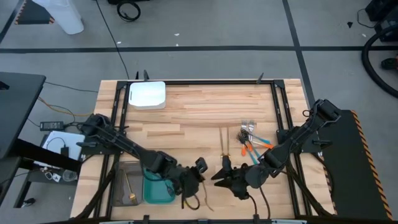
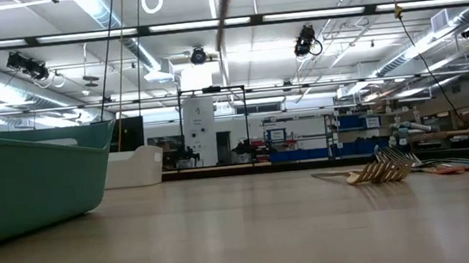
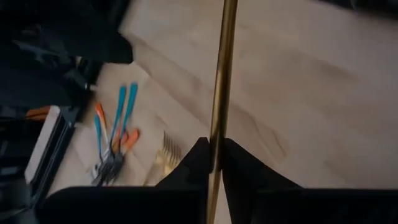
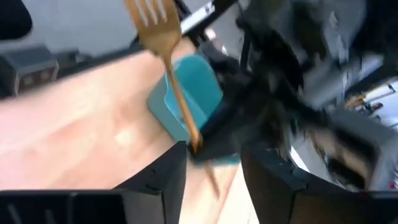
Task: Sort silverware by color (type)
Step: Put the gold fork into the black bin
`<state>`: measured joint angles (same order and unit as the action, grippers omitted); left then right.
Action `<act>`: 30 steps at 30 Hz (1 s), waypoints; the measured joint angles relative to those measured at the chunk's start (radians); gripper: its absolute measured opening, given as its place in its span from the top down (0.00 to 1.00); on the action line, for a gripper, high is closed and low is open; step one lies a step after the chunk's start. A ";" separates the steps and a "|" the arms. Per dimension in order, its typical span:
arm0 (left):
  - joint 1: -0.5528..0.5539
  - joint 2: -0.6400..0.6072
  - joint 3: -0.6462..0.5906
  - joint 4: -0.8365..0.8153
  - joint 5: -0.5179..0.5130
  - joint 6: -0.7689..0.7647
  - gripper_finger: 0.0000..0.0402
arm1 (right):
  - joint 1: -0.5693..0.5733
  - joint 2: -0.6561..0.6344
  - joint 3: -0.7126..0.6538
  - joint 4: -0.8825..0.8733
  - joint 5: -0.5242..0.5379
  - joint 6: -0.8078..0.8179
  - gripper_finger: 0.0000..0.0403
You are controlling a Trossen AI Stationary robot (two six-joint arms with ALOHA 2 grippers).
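Gold fork [image 3: 219, 81] pinched by left gripper [image 3: 211, 155]; right gripper [image 4: 211, 155] spread (handover done). Next: grey tray [image 1: 127, 183].

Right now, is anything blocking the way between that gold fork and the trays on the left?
Nothing visible does. The left gripper is shut on the gold fork right beside the teal tray; the grey tray sits just beyond.

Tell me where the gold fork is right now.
The gold fork is off the table near its front edge, clamped in the left pincer, beside the teal tray and facing the open right pincer.
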<state>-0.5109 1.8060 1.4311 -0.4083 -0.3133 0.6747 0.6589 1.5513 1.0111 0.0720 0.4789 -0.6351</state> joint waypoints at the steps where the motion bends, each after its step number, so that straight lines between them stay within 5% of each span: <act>1: -0.010 -0.008 0.000 -0.026 -0.023 0.000 0.93 | 0.000 0.000 0.000 -0.024 0.007 0.007 0.58; 8: -0.079 -0.077 0.000 -0.221 -0.098 -0.054 0.93 | -0.028 0.000 -0.002 -0.172 0.027 0.101 0.57; 30: -0.279 -0.099 0.000 -0.702 -0.148 -0.446 0.93 | -0.078 0.000 -0.052 -0.196 0.025 0.120 0.58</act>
<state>-0.7894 1.7073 1.4315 -1.1107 -0.4610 0.2283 0.5808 1.5517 0.9588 -0.1243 0.5042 -0.5149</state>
